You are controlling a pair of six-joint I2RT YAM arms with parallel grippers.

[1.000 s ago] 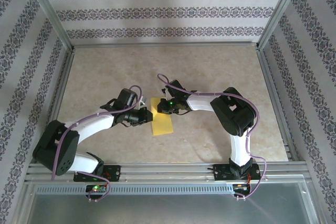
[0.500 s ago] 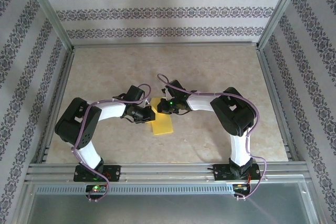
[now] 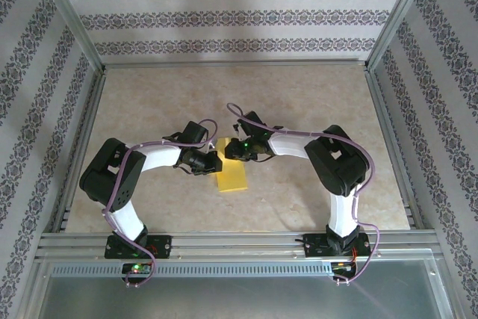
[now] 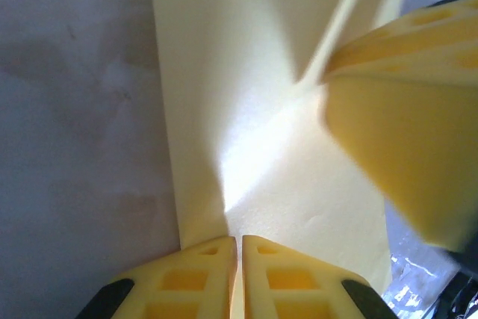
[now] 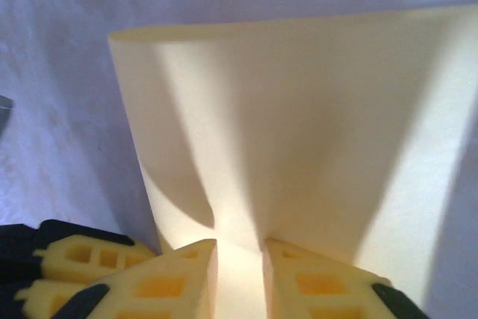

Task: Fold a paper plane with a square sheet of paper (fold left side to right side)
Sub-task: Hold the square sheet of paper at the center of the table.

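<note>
The thin, plain yellow sheet of paper point(image 3: 233, 177) lies about midway across the beige, marble-patterned table point(image 3: 149, 102). From above it reads as a narrow rectangle with crisp straight edges, and its far end is covered by the right claw point(image 3: 228, 152). Close up, the paper is matte and smooth. At that far end it bows up off the table in a soft curve with a sharp upper corner. The right claw's yellow, lattice-moulded fingers point(image 5: 314, 282) stand a little spread, with the paper showing in the gap between them. The left claw point(image 3: 214, 163) meets the sheet at its left edge, its matching yellow fingers point(image 4: 202, 274) pressed together, tips down at the flat paper beside a straight, sharp border.
</note>
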